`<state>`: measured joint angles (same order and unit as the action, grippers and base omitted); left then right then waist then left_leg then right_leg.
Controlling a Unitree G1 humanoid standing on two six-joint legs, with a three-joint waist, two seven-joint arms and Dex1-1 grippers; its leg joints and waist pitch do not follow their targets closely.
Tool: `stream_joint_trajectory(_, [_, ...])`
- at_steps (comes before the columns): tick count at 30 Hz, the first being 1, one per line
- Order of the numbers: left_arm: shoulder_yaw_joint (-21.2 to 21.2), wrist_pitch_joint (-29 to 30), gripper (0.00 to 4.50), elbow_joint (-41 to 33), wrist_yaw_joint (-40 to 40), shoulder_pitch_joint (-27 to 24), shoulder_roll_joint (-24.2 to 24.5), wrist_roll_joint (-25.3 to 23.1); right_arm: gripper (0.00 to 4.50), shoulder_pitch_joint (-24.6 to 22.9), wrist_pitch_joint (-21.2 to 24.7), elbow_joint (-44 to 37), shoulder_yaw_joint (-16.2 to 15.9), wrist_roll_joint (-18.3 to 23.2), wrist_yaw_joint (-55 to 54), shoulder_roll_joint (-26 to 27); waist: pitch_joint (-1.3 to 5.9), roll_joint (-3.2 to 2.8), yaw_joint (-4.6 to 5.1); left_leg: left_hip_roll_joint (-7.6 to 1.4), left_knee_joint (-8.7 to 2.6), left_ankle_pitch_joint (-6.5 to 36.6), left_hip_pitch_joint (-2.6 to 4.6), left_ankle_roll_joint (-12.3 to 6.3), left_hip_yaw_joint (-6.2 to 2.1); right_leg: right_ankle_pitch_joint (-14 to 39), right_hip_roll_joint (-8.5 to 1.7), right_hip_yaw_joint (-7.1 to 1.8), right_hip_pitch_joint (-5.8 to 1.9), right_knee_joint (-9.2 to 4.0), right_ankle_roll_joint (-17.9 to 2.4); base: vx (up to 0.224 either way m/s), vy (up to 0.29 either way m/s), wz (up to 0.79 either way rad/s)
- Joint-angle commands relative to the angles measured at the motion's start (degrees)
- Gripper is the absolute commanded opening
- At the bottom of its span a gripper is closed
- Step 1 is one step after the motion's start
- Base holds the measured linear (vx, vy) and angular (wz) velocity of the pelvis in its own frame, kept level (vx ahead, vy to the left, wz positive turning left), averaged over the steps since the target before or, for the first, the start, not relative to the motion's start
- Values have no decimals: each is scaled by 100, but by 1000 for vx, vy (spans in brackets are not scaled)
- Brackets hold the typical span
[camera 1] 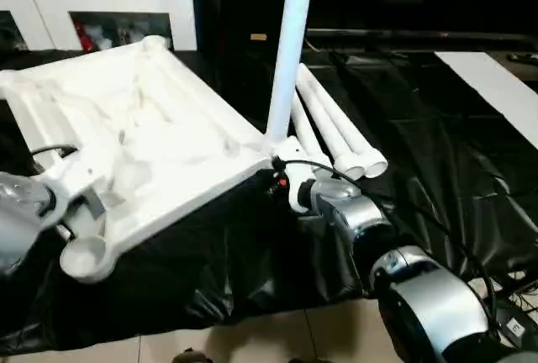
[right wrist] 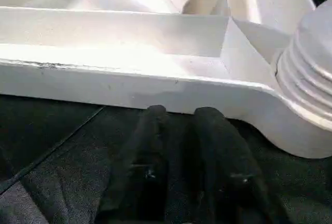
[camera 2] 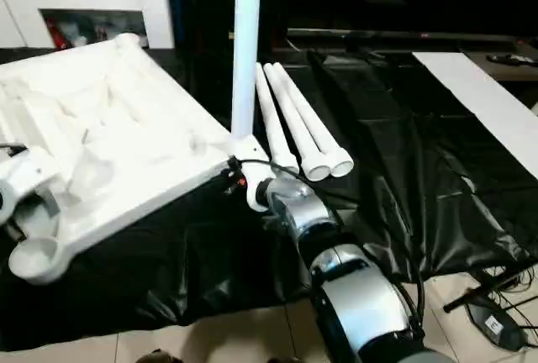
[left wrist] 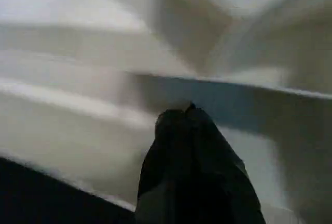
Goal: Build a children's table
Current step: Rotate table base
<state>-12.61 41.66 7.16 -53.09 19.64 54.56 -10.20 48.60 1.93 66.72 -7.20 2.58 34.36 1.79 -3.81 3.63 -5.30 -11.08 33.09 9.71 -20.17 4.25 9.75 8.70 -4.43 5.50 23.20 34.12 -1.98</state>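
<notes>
The upturned table top [camera 1: 126, 144] lies tilted on the black surface [camera 1: 437, 161], one leg [camera 1: 290, 44] upright in the corner beside the right end effector [right wrist: 179, 130], whose fingers stand slightly apart on nothing, nearer three spare legs [camera 1: 336, 132] than the shut left end effector [left wrist: 189, 111].

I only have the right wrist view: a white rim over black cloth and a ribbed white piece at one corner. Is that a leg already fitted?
Observer: Yes. One leg stands upright in that corner of the upside-down table top, just ahead of the right end effector.
Operator: Where are the remaining legs?
Observer: Three spare legs lie side by side on the black cloth, just beyond that corner.
Operator: And the left end effector?
Observer: The left end effector is shut, its tip at the table top's underside near the opposite front corner; I cannot tell if it touches.
</notes>
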Motion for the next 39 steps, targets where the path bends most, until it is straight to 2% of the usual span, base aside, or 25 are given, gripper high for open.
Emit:
stream_joint_trajectory(1, [-210,-6,0,-408,-551,-163,-20,366,64,115,-69,148,77,-42,-86,9,370,-220,-5,-255,-456,2073,98,376,-114,1815,-488,-362,-219,-333,-1196,0,0,0])
stream_joint_trajectory(3, [-231,-24,0,-794,-909,-264,16,644,57,141,-87,221,92,-55,-119,35,367,-227,-9,-253,-452,2121,103,388,-115,1880,-483,-361,-220,-335,-1163,0,0,0])
stream_joint_trajectory(5, [-230,-162,0,-966,-1103,-337,37,803,24,160,-107,269,104,-63,-135,48,366,-227,-8,-256,-461,2145,103,402,-108,1905,-477,-361,-215,-338,-1159,0,0,0])
stream_joint_trajectory(6, [-240,-95,0,-1332,-1320,-390,-28,1098,24,191,-135,351,122,-76,-168,78,364,-239,-3,-248,-461,2141,95,423,-108,1857,-461,-362,-221,-322,-1147,0,0,0])
stream_joint_trajectory(9, [-292,10,0,-1512,-1358,-334,-194,1197,8,226,-166,436,143,-96,-183,116,368,-225,17,-239,-453,2134,91,435,-97,1847,-452,-362,-230,-321,-1142,0,0,0])
stream_joint_trajectory(10, [-314,44,0,-1565,-1385,-327,-231,1215,8,240,-178,468,149,-102,-186,131,370,-245,15,-239,-450,2118,90,441,-99,1838,-456,-365,-232,-316,-1140,0,0,0])
stream_joint_trajectory(13, [-333,155,0,-1702,-1370,-336,-354,1265,8,276,-202,533,163,-110,-154,182,370,-205,48,-231,-445,2090,55,411,-107,2017,-466,-365,-262,-329,-1081,0,0,0])
stream_joint_trajectory(17, [-393,184,0,-1783,-1288,-324,-453,1306,8,318,-228,579,171,-136,-97,245,358,-206,62,-228,-436,2102,72,380,-105,2218,-447,-362,-230,-349,-1018,0,0,0])
stream_joint_trajectory(19, [-420,108,0,-1612,-1013,-217,-621,1144,8,340,-237,596,174,-163,-91,285,357,-193,65,-234,-437,2131,82,380,-104,2259,-435,-359,-218,-356,-992,0,0,0])
stream_joint_trajectory(21, [-424,-115,0,-1302,-668,-49,-818,920,8,354,-250,605,184,-171,-14,325,355,-207,44,-229,-434,2204,96,374,-106,2343,-432,-356,-205,-378,-948,0,0,0])
stream_joint_trajectory(23, [-419,-117,0,-1226,-571,9,-879,878,8,361,-263,615,185,-176,5,334,360,-195,38,-224,-433,2237,101,381,-106,2410,-434,-352,-207,-382,-914,0,0,0])
stream_joint_trajectory(25, [-362,-110,0,-996,-222,208,-1138,793,8,375,-281,636,183,-191,-9,348,359,-178,39,-219,-433,2289,97,375,-115,2590,-442,-346,-207,-403,-841,0,0,0])
stream_joint_trajectory(26, [-340,-118,0,-843,15,321,-1273,711,8,384,-295,637,189,-193,-24,349,368,-182,22,-224,-425,2259,111,378,-116,2578,-456,-349,-201,-403,-836,0,0,0])
stream_joint_trajectory(27, [-317,-125,0,-663,296,454,-1429,612,8,394,-312,637,196,-196,-41,348,364,-180,36,-220,-428,2192,90,367,-107,2492,-435,-353,-203,-396,-846,0,0,0])
stream_joint_trajectory(29, [-288,-130,0,-459,585,579,-1562,505,8,411,-345,607,218,-173,-27,333,380,-188,-5,-224,-411,2188,134,366,-100,2421,-433,-353,-176,-398,-841,0,0,0])
stream_joint_trajectory(30, [-271,-139,0,-324,769,657,-1644,433,8,423,-367,586,239,-160,-12,322,368,-171,27,-215,-431,2174,63,344,-119,2451,-429,-341,-224,-385,-822,0,0,0])
stream_joint_trajectory(32, [-212,-180,0,-250,857,715,-1702,423,8,422,-447,410,308,-89,145,224,390,-196,8,-226,-417,2094,77,332,-125,2390,-457,-344,-222,-387,-816,0,0,0])
stream_joint_trajectory(35, [76,66,0,-842,563,562,-1643,794,8,183,-479,-298,408,112,482,-51,408,-198,1,-246,-421,1872,51,305,-118,1922,-441,-340,-256,-322,-957,0,0,0])
stream_joint_trajectory(36, [151,117,0,-996,528,514,-1636,877,8,61,-449,-572,434,170,532,-128,408,-229,-8,-252,-417,1788,54,289,-106,1660,-435,-346,-259,-297,-1031,0,0,0])
stream_joint_trajectory(38, [242,176,0,-1098,531,483,-1666,957,8,-73,-406,-861,451,212,544,-201,408,-210,-20,-235,-410,1704,61,243,-81,1414,-400,-342,-264,-283,-1095,0,0,0])
stream_joint_trajectory(39, [410,220,0,-1232,608,440,-1774,1089,8,-471,-192,-1686,499,345,580,-361,414,-216,-12,-224,-408,1656,43,226,-86,1364,-394,-340,-278,-265,-1130,0,0,0])
